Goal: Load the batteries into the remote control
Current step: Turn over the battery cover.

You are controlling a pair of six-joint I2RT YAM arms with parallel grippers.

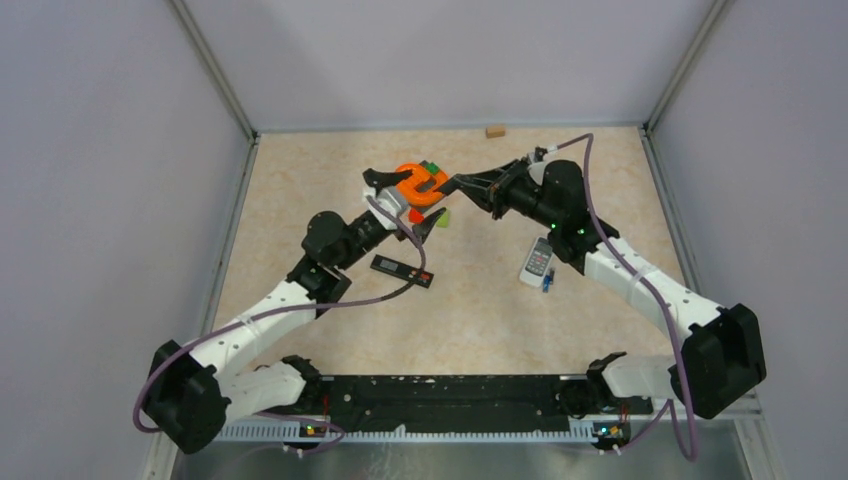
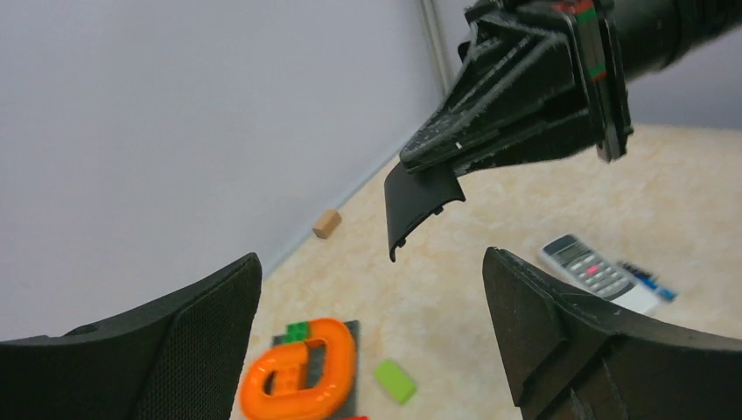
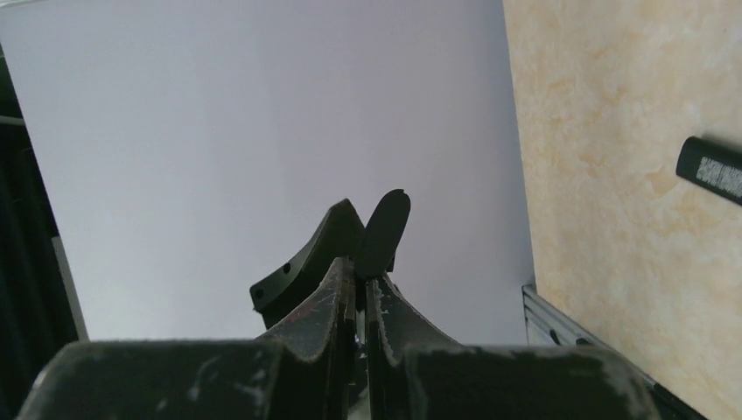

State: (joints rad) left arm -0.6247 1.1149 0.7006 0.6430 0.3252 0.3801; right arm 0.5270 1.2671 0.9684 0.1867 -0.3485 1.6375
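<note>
Beige tabletop [image 1: 480, 320] between pale walls [image 1: 100, 150], with two grippers facing each other above its far middle.
Right gripper [image 1: 462, 184] is pinched tight on a thin black battery cover [image 2: 418, 206], held in the air. Left gripper [image 2: 372, 262] gapes wide, holding nothing. Blue batteries [image 1: 548, 283] lie just beside a white remote [image 1: 538, 258], well apart from both grippers. A black remote [image 1: 402, 270] lies near the left gripper.
</note>
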